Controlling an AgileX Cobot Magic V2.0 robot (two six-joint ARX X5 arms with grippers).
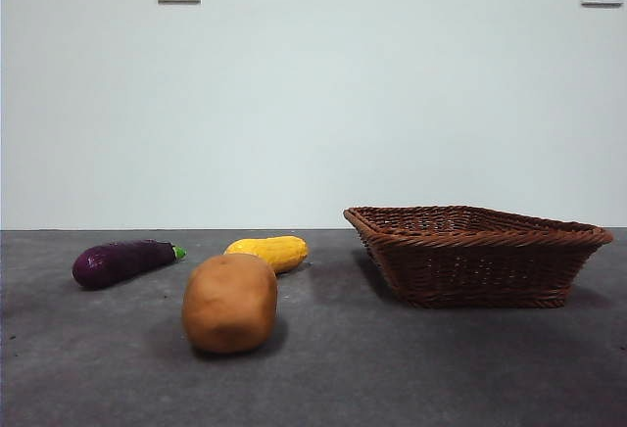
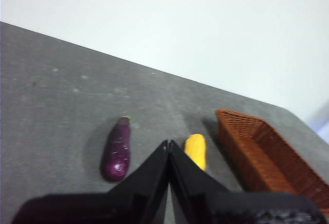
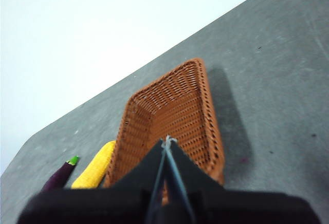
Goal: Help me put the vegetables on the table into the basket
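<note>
Overhead, both end effectors closed, empty

potato (image 1: 229, 303), eggplant (image 1: 121, 261), yellow vegetable (image 1: 268, 252) on table (image 1: 411, 368); basket (image 1: 476, 255) empty.

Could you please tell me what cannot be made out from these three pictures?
- Potato: hidden in both wrist views, behind the closed fingers.
- Basket floor: front view shows only rim and walls; right gripper covers its near end.
- Eggplant: cut off by the right wrist's fingers.
</note>
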